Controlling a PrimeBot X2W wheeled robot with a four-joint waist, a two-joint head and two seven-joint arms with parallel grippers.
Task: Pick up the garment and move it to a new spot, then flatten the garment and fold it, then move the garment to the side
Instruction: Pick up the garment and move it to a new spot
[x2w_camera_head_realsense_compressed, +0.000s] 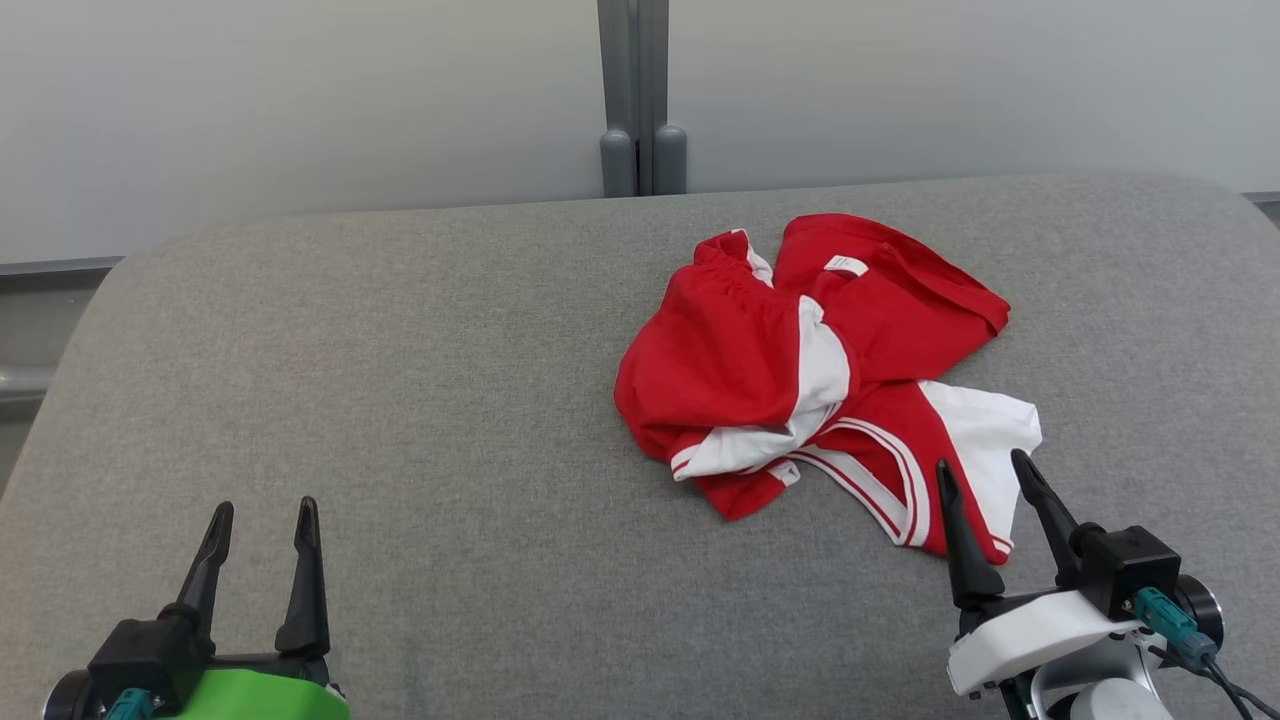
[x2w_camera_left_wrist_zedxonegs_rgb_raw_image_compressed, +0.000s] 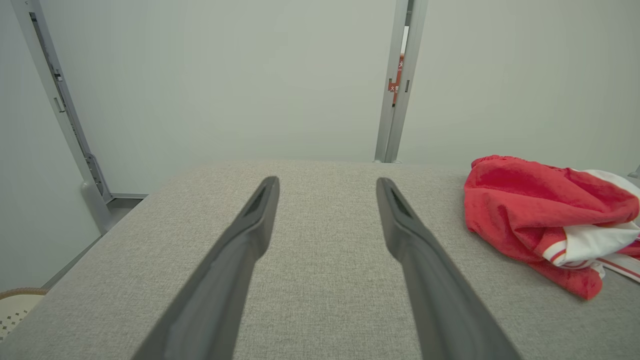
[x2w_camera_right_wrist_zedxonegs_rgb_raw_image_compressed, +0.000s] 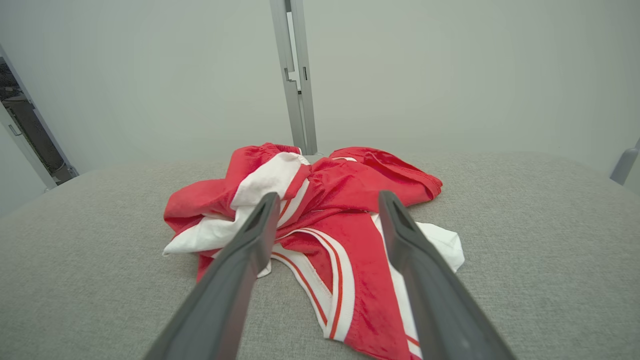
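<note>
Looks barely begun. Red-and-white garment (x2w_camera_head_realsense_compressed: 760, 360) crumpled in a heap on the grey padded tabletop (x2w_camera_head_realsense_compressed: 400, 350), right of centre; not yet lifted, flattened or folded. Right gripper (x2w_camera_head_realsense_compressed: 980, 460) at its near hem, jaws spread wide, holding nothing. Left gripper (x2w_camera_head_realsense_compressed: 264, 503) well apart over bare fabric, jaws equally wide, empty. Remaining: pick up, move, flatten, fold, set aside.

Red-and-white garment (x2w_camera_head_realsense_compressed: 790, 380) lies crumpled, seemingly shorts, on grey surface (x2w_camera_head_realsense_compressed: 400, 400).
</note>
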